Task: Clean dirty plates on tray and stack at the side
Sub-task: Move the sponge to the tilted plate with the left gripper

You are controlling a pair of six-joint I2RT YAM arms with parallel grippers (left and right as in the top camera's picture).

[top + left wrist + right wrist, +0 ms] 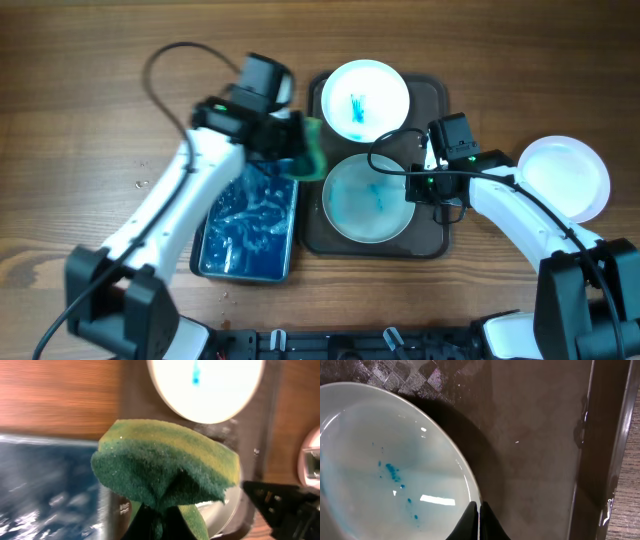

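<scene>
- Left fingers (pixel 145 527) are clamping a green and yellow sponge (pixel 165 467), closed on its folded underside. In the overhead view the sponge is hanging at the left edge of the tray (pixel 535 435), just above the lower plate's left side.
- Right fingers (pixel 491 525) are pinching shut on the right rim of the lower plate (pixel 385 470), which is sitting in the lower half of the tray, at frame centre.
- Judging from this, the step in hand is wiping the lower plate: the right arm is steadying it and the sponge is poised at its left. The plate is showing a pale blue film and a few blue specks.
- The next move is calling for the sponge to go down flat inside the plate and sweep across it, with the rim pinch stopping any slide. Pressing too hard near the far edge could tip the plate.
- Plates are numbering three. The upper plate (pixel 365 100) is lying in the tray's upper half with a blue smear. The lower plate is being held. The third plate (pixel 563 178) is lying plain white on the desk (pixel 80 120) at the right of the frame, apart from the tray.
- The rest are numbering one each: one tray, one sponge, and one basin (pixel 247 225) of blue water left of the tray.
</scene>
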